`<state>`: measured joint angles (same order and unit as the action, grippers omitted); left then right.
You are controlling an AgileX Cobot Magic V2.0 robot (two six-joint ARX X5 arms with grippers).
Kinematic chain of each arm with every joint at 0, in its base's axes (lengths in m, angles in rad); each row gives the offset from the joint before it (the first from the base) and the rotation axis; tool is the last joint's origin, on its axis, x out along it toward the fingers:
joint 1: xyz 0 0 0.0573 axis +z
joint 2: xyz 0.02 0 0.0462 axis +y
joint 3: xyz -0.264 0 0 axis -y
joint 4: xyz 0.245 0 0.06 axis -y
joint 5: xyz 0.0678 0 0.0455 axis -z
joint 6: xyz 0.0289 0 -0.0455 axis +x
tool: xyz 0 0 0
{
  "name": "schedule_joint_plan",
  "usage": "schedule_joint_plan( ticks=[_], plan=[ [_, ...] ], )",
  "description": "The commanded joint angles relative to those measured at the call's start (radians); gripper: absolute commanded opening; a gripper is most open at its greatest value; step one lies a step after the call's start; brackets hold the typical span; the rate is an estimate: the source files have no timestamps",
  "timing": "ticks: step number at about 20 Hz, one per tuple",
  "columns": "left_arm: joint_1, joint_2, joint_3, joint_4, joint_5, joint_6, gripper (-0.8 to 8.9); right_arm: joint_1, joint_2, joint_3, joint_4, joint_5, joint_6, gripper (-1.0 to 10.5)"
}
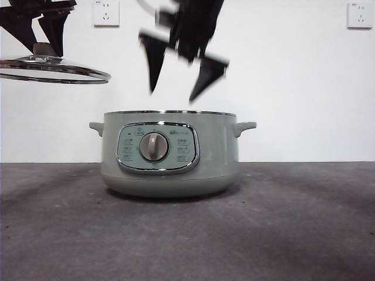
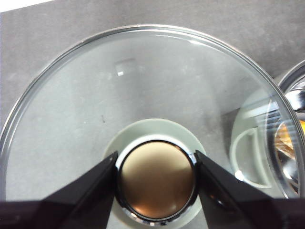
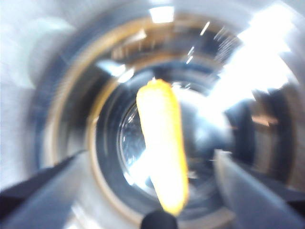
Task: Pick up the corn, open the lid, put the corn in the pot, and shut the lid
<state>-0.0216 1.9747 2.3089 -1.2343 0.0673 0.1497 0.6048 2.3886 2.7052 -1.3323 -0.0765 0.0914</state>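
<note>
**Gripper work over the open pot**

Left gripper clamps the knob of the lid between its two jaws and holds the lid in the air, up and off to one side of the pot, well clear of its rim. Through the glass in the left wrist view I can make out the grey worktop below and, at the edge, a sliver of the pot with something orange inside, cut off by the frame.

Right gripper hangs just above the pot's open mouth, jaws spread wide and empty, blurred in the front view. Its wrist view is badly smeared, but the corn shows as a yellow cob lying inside the shiny bowl, between and beyond the parted jaws, not touching them.

From the front the pot's wall hides the corn completely. The dial faces the camera.
</note>
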Motion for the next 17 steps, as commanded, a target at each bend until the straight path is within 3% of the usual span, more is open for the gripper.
schedule_joint_plan(
  ticks=[1, 3, 4, 6, 10, 17],
  plan=[
    [-0.011, -0.021, 0.005, 0.031, 0.022, 0.003, -0.13, 0.012, -0.024, 0.087, -0.044, 0.024, -0.025, 1.7],
    [-0.03, -0.021, 0.005, 0.028, 0.022, 0.003, -0.13, 0.018, -0.065, 0.113, -0.044, 0.029, -0.023, 0.0],
    [-0.042, -0.021, 0.005, 0.025, 0.022, 0.003, -0.13, 0.025, -0.089, 0.112, -0.045, 0.045, -0.016, -0.2],
    [-0.07, -0.021, 0.005, 0.023, 0.021, 0.003, -0.13, 0.041, -0.12, 0.111, -0.048, 0.089, -0.008, -0.2],
    [-0.158, -0.021, 0.005, 0.019, 0.01, -0.005, -0.13, 0.077, -0.166, 0.038, -0.05, 0.079, -0.005, -0.2],
    [-0.302, -0.02, 0.005, 0.055, -0.045, -0.012, -0.13, 0.103, -0.369, -0.396, -0.049, 0.161, -0.041, -0.2]
  ],
)
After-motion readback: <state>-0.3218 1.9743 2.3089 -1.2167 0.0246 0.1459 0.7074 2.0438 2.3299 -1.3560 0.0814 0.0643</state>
